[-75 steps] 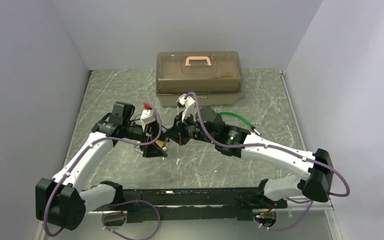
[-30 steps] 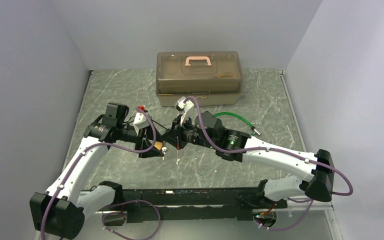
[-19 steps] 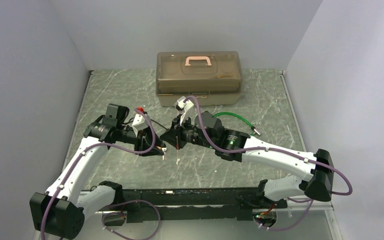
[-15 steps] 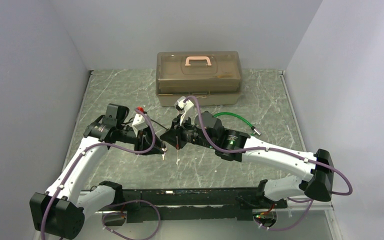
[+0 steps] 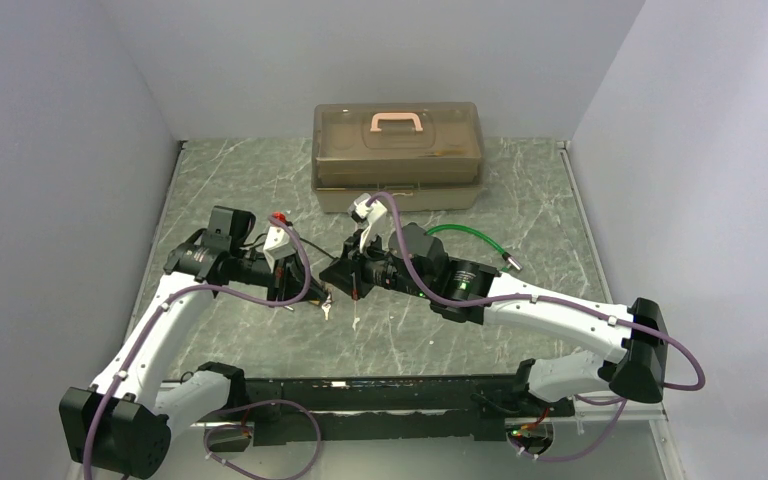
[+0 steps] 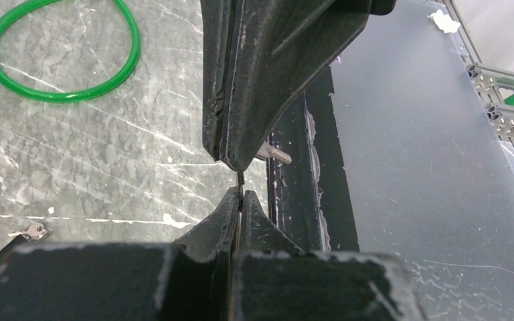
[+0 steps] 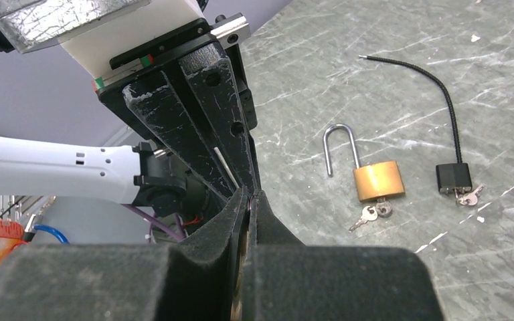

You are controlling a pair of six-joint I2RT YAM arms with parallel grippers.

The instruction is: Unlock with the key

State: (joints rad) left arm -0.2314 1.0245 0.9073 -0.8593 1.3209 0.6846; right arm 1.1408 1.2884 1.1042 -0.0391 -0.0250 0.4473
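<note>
Brass padlock (image 7: 378,180) lies flat, shackle open, keys (image 7: 373,212) at its base.

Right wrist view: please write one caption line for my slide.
Shut right claw meets shut left claw tip to tip; beside them a brass padlock lies on the table, shackle open.

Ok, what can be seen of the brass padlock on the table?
The brass padlock lies flat on the grey marbled table, shown clearly only in the right wrist view. Its body is squat, gold-coloured metal. The silver U-shaped shackle is open: one leg sits in the body, the other ends free beside it. Small silver keys rest at the body's bottom edge, one seemingly in the keyhole. No gripper touches it; a black cable lock lies apart beside it.
</note>
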